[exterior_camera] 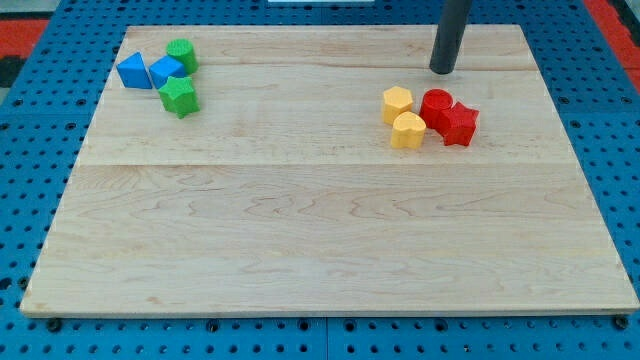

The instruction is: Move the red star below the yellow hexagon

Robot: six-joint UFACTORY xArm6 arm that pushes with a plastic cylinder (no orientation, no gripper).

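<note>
Camera view shows the pale wooden board [320,230], and working from the view's bottom upward the whole lower stretch carries no blocks. Higher up on the view's right sits a tight cluster: a yellow heart-like block [407,130] lowest, the yellow hexagon [397,103] just above it, a red cylinder [436,106] touching on their right, and the red star [460,124] pressed against that cylinder's right side. On the view's left, well apart, lie a green star [180,97], two blue blocks [133,71] [167,72] and a green round block [181,53]. Farthest up, my tip [443,71] rests on the board just above the red cylinder, touching nothing (there is no hand here to spread or pinch, only a bare rod). The relation that matters: the red star lies down and slightly right of my tip, and its goal lies down and left, beneath the hexagon, where the yellow heart already sits. I judge the tip must first get round to the star's right side.
</note>
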